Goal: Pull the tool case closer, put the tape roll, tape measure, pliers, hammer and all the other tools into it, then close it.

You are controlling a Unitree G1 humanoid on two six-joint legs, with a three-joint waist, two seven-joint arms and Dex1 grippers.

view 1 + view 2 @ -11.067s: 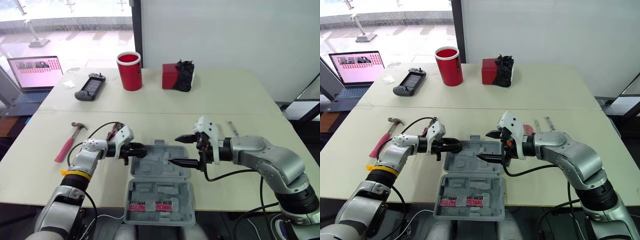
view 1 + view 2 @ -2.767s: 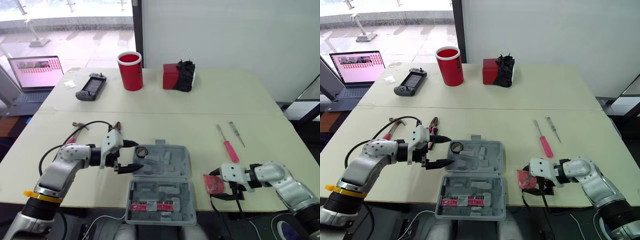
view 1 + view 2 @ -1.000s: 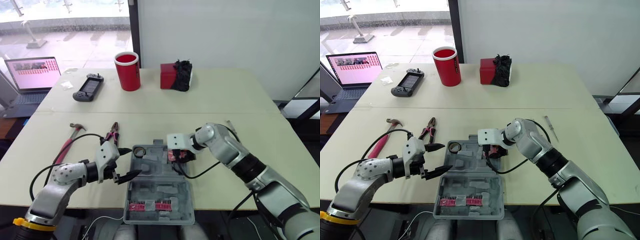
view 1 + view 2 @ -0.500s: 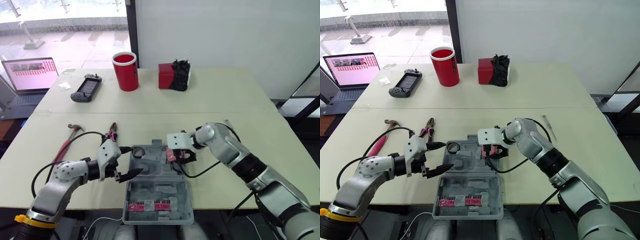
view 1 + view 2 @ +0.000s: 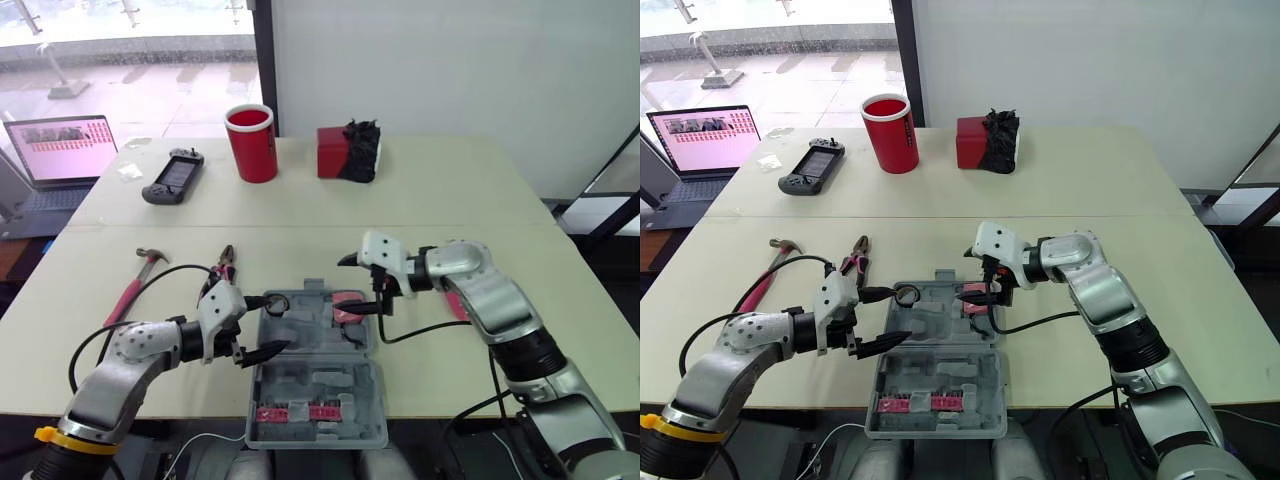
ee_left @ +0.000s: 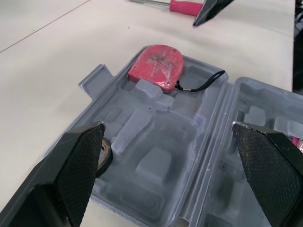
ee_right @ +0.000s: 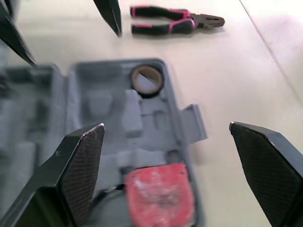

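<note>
1. Case (image 5: 320, 385) lies open at the near edge of the tabletop (image 5: 450, 200). Red tape measure (image 6: 156, 63) sits in its far-right pocket, tape roll (image 7: 147, 79) in the far-left.
2. Pliers (image 7: 175, 23) and hammer (image 5: 133, 285) lie on the tabletop, left of the case.
3. Left tool (image 5: 272, 322): spread wide, empty, at the case's left edge.
4. Right tool (image 5: 343, 287): spread wide, empty, over the tape measure.

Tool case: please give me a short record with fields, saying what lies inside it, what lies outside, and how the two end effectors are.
case: tool case, open
inside: tape roll, tape measure
outside: pliers, hammer, both left of the case
left end effector: open, empty, by the case's left side
right end effector: open, empty, over the case
</note>
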